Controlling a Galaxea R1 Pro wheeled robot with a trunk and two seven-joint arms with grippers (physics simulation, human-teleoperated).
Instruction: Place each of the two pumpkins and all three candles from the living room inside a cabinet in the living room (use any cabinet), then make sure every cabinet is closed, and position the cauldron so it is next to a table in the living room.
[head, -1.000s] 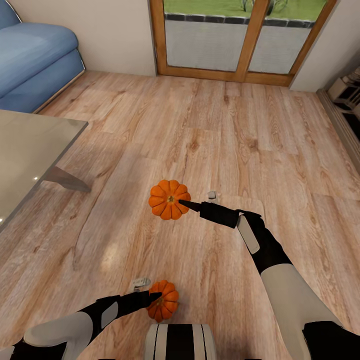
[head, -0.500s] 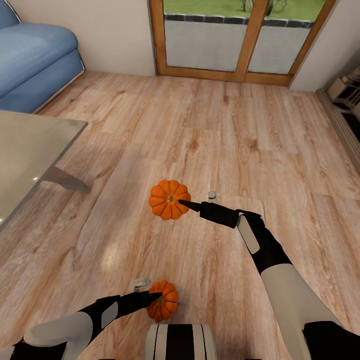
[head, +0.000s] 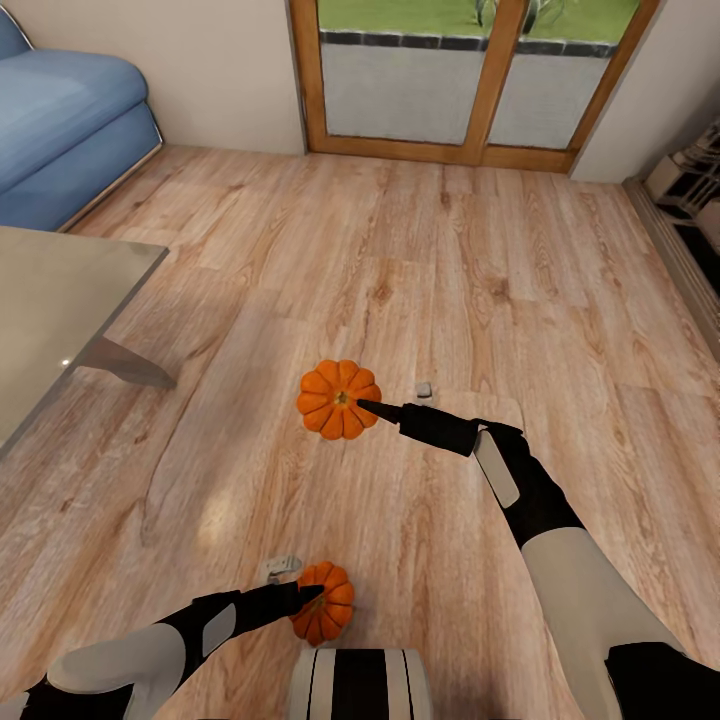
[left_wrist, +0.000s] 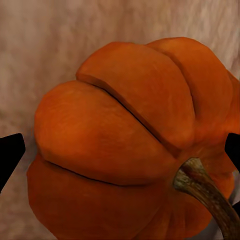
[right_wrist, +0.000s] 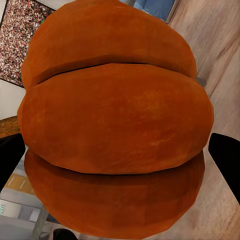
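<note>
Pumpkins: left gripper is open around one, right gripper pinches the other

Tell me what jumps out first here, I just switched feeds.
Two bright orange pumpkins: one mid-view held up in the right gripper, one on the pale plank floor near the robot's base at the left gripper. Each wrist camera shows a pumpkin up close between dark fingertips. The glass table sits left.

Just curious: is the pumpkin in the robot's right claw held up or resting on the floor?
Held: the pumpkin sits between the right gripper's fingers, clear of the floor.
</note>
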